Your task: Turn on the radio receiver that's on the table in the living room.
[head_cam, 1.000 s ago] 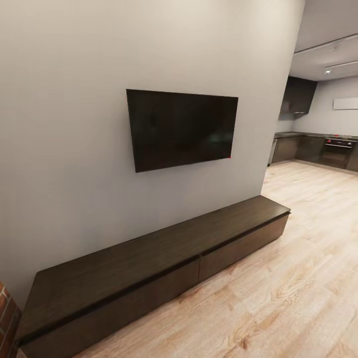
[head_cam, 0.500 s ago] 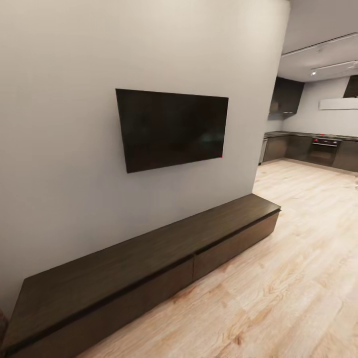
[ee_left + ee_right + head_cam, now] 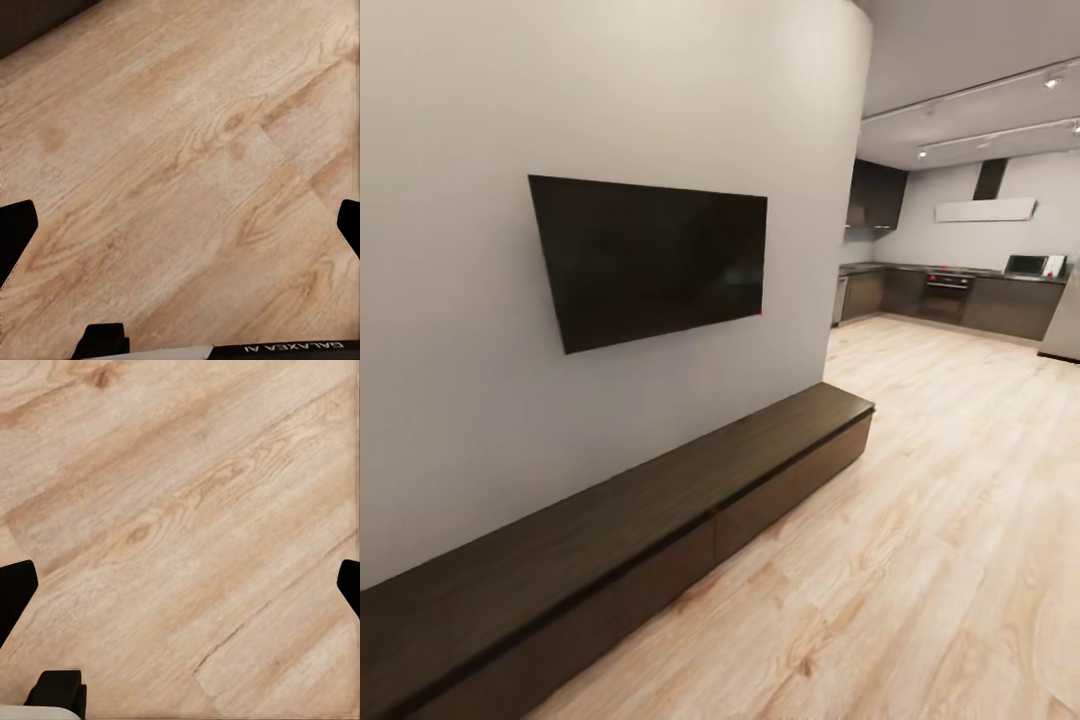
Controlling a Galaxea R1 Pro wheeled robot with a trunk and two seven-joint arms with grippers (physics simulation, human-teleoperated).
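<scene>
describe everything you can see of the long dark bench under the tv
The bench is a long, low cabinet of dark brown wood grain with a flat bare top. Its front is split by a seam into drawer-like panels under a slim overhanging top edge. It stands on the light wood floor, its back against the grey wall, below the wall-mounted black tv, its far end toward the kitchen.

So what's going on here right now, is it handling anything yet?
Nothing is being handled. The head view faces a grey wall with a dark wall-mounted TV above a long dark-wood bench, with a kitchen in the distance across the light wood floor. The left gripper and right gripper both hang open over bare floor planks, holding nothing. The robot appears to be on its way through the room.
</scene>
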